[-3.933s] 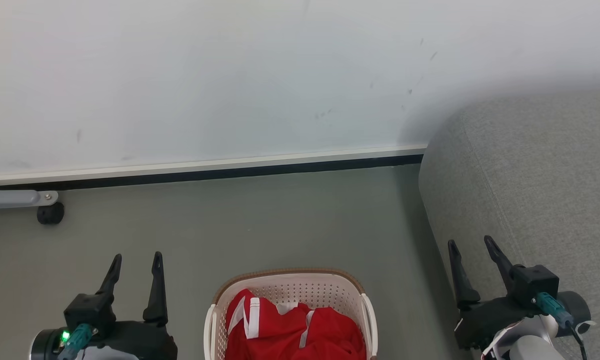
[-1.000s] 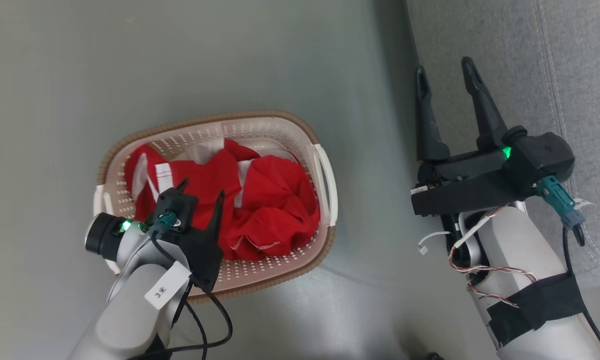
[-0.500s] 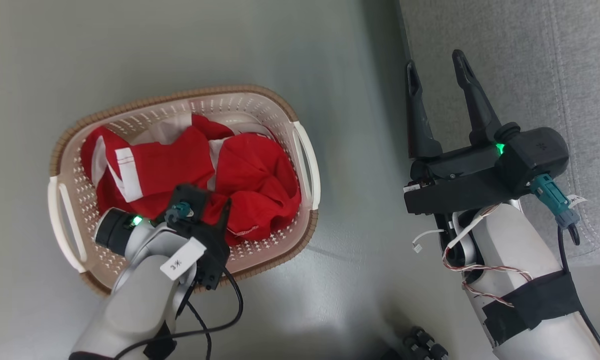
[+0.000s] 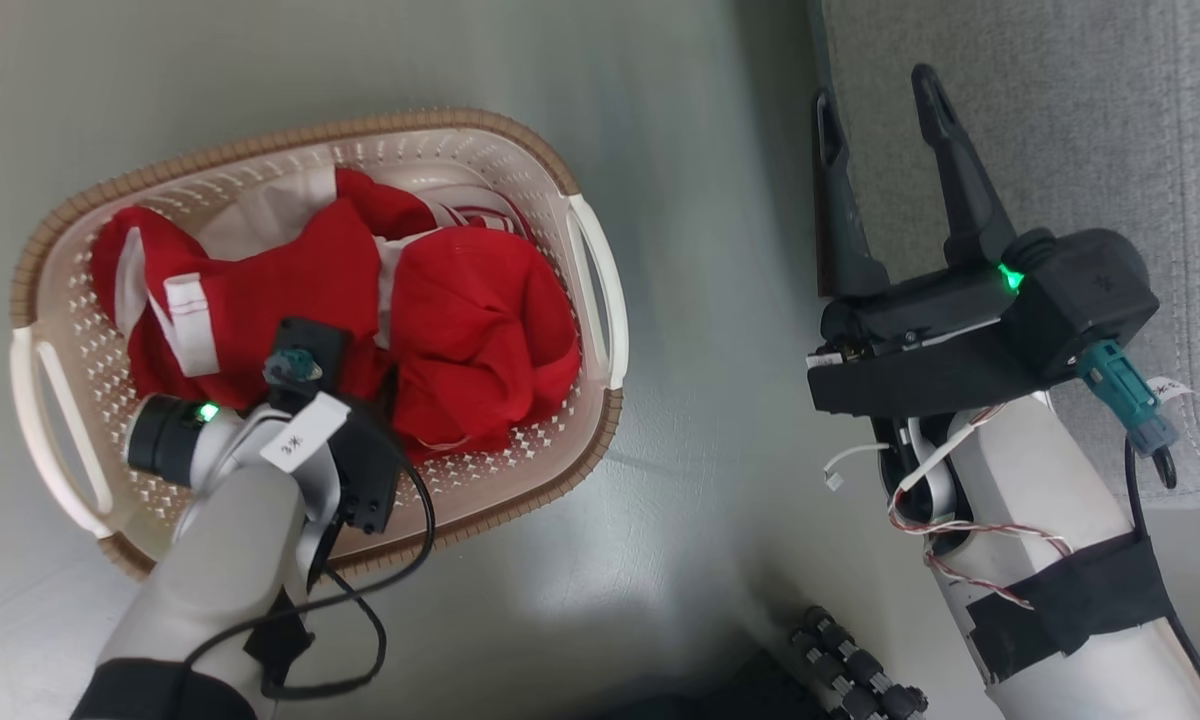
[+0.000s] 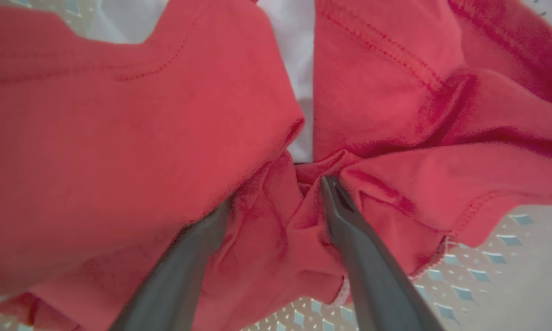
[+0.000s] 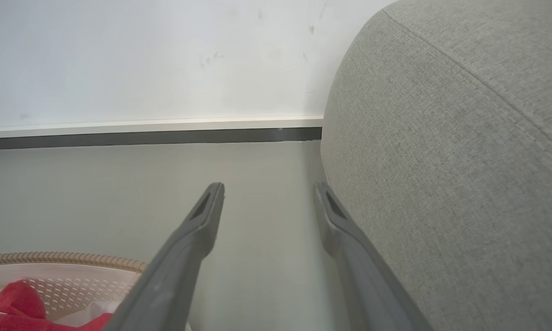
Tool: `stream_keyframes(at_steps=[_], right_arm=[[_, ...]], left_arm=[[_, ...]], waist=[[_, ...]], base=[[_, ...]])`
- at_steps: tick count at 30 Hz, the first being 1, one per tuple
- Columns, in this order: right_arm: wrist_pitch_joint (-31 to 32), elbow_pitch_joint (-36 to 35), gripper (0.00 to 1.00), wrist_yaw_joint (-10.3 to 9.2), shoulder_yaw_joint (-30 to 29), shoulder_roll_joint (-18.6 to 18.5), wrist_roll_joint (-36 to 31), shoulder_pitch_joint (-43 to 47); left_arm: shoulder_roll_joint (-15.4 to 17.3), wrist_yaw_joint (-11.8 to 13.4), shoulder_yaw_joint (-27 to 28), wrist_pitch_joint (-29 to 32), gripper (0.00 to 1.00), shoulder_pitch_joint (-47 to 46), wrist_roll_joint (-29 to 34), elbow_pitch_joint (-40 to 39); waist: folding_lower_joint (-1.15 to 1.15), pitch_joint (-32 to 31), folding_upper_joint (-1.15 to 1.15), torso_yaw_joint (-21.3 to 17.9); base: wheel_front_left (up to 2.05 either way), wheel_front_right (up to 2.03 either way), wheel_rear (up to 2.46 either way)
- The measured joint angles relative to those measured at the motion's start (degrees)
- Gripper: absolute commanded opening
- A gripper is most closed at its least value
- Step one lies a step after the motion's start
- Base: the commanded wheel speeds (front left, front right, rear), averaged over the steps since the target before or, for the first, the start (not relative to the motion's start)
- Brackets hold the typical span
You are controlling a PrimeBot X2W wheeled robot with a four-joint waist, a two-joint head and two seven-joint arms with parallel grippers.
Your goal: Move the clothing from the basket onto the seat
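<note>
A laundry basket [image 4: 290,131] sits on the grey floor [image 4: 700,560] at the left of the scene, packed with the clothing [image 4: 470,320]: crumpled red garments with white stripes, and a plain white piece [image 4: 255,212] lying toward the far left side. All of the clothing lies inside the basket.

The left gripper [image 5: 276,197] reaches down into the near side of the pile. Its two dark fingers [image 5: 359,257] are spread wide and pressed into the red fabric, with a bunched fold lying between them. The jaws have not closed on anything. A white paper tag [image 4: 305,445] hangs from that arm's wrist.

The right gripper [image 4: 875,90] hangs over the floor to the right of the basket, well apart from it and just beside the near edge of the seat [image 4: 1040,130]. Its jaws are equally wide apart and it holds nothing, fingers pointing toward the far wall [image 6: 119,46] and its dark skirting [image 6: 142,136].

The grey seat fills the right side. A dark ribbed object [image 4: 850,660] shows at the near edge of the floor; it is too cut off to identify.
</note>
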Motion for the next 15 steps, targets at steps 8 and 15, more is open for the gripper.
stream_keyframes(at_steps=[8,15], right_arm=[[0.00,-0.08,1.00,0.09,0.01,0.13,-0.23,-0.57],[0.00,0.44,1.00,0.34,-0.15,0.21,-0.24,-1.33]], left_arm=[[-0.15,0.98,0.53,0.94,0.00,-1.77,-0.43,2.96],[-0.26,1.02,0.40,0.93,0.00,-2.80,-0.43,4.49]], waist=[[0.00,1.34,0.00,-0.43],[0.00,1.23,0.00,-0.24]], base=[[0.00,0.00,0.00],[0.00,0.00,0.00]])
